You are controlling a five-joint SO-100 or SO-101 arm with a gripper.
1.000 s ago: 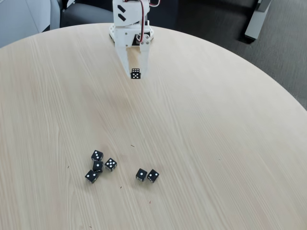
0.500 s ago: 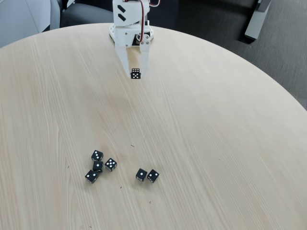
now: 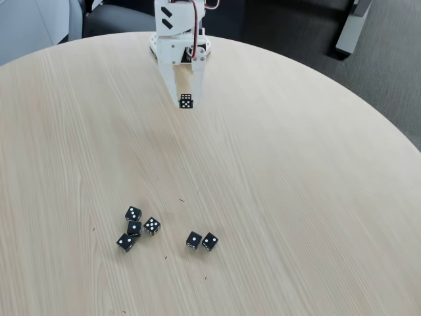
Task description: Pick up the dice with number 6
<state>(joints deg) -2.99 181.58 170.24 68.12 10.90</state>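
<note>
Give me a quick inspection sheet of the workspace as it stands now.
Surface: round light wood table, a few dark specks.
Job's things: six-pip dice held between the gripper's fingertips.
Clutter: six other black dice, a cluster of four and a pair near the front edge.
Grippers: gripper shut on the dice.
Cables: red wire on the arm.
Surroundings: dark carpet, chair.

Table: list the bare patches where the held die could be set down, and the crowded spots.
The table is bare right of the gripper holding the dice with number 6, bare along its left edge, and bare in the wide middle band. Crowded: the four-dice cluster and the dice pair near the bottom.
</note>
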